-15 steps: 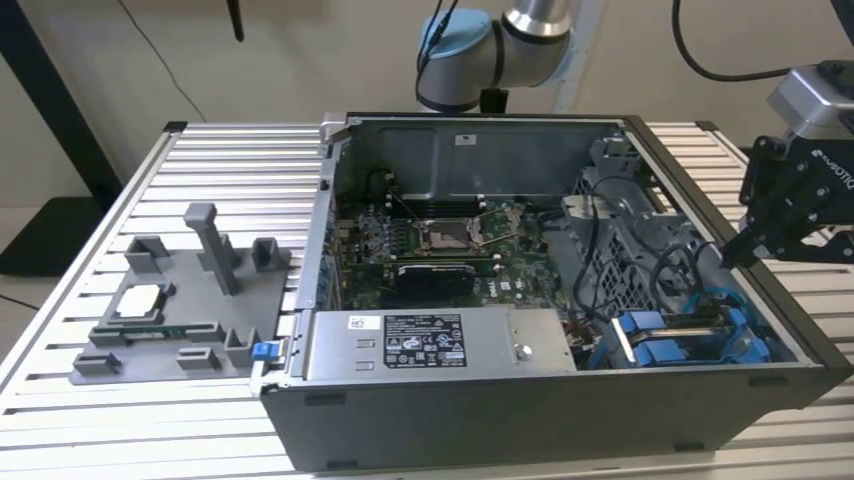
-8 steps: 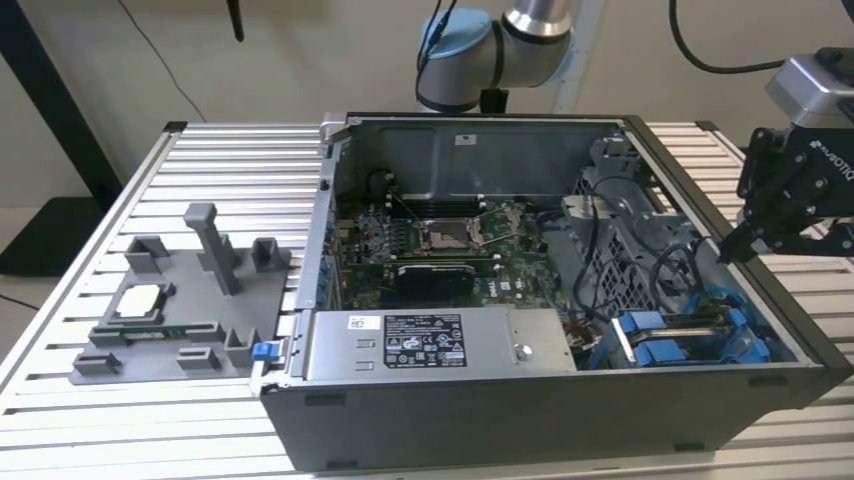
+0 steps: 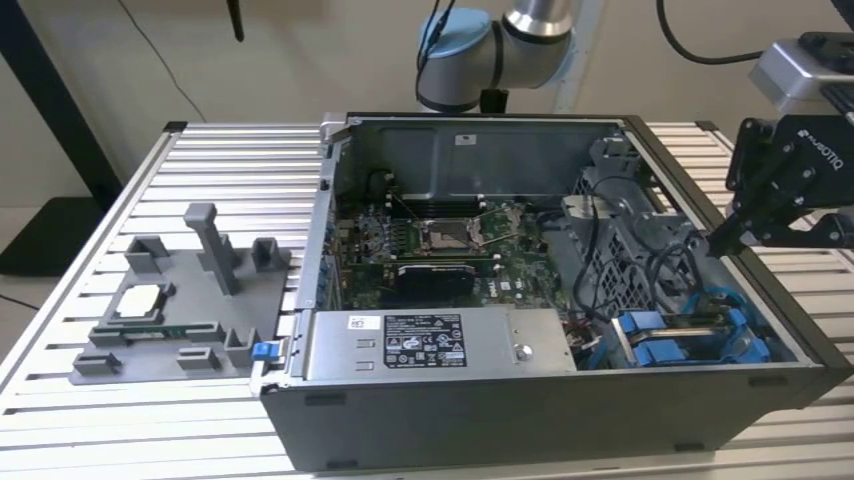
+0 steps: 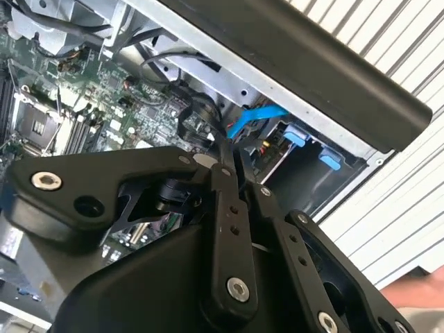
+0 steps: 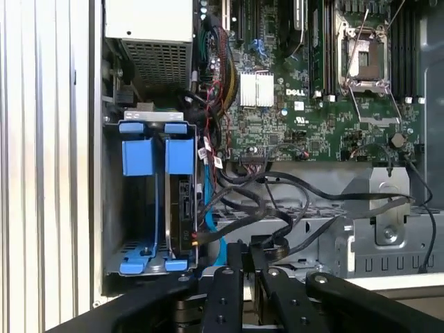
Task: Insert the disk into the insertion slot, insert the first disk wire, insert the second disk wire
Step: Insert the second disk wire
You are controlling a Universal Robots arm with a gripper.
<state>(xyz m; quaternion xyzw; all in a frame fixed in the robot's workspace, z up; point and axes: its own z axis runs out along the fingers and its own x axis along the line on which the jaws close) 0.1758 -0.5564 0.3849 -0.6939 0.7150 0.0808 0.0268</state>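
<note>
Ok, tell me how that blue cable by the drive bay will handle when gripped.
The blue cable looks thin and flat, so probably floppy and light. It curves among black wires, so pulling may snag. Its smooth jacket could slip.

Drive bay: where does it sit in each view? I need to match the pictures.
Exterior view: bay in the near corner of the case, at the exterior view's right, beside the power supply.
First wrist view: bay between the case wall and the motherboard.
Second wrist view: bay under the case's dark rim, by the blue cable.
Shared landmark: CPU socket.
</note>
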